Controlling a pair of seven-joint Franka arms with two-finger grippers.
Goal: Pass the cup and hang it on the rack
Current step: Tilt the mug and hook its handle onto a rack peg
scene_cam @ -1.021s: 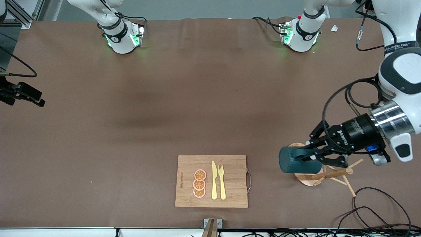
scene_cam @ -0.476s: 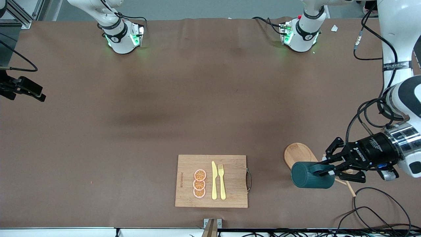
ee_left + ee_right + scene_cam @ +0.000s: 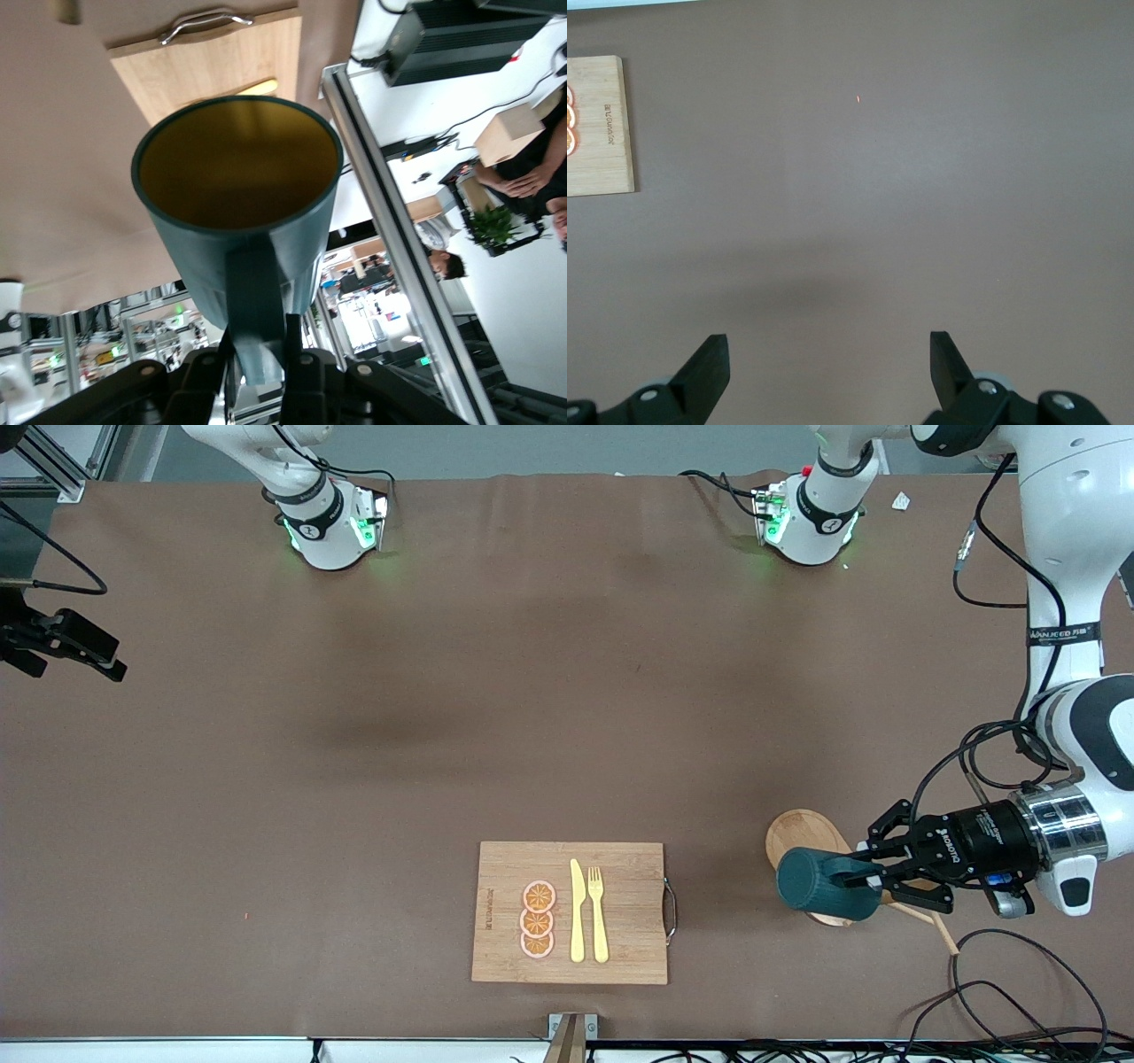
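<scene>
The dark teal cup [image 3: 819, 895] lies on its side in the air, held by its handle [image 3: 257, 310] in my shut left gripper [image 3: 864, 881]. It hangs over the front-camera edge of the rack's oval base [image 3: 800, 834]. The rack's post and most pegs are hidden by the gripper; one peg [image 3: 941, 934] sticks out below it. In the left wrist view the cup's mustard-yellow inside [image 3: 239, 168] faces the camera. My right gripper [image 3: 829, 354] is open and empty over bare table at the right arm's end [image 3: 102, 662].
A wooden cutting board [image 3: 500, 868] with orange slices [image 3: 538, 919], a yellow knife [image 3: 577, 911] and fork [image 3: 599, 912] lies near the front-camera edge. Black cables [image 3: 1001, 992] lie on the table beside the rack.
My left gripper lowered the cup toward the front camera, then came back a little over the base's edge. My right gripper drifted away from the front camera.
</scene>
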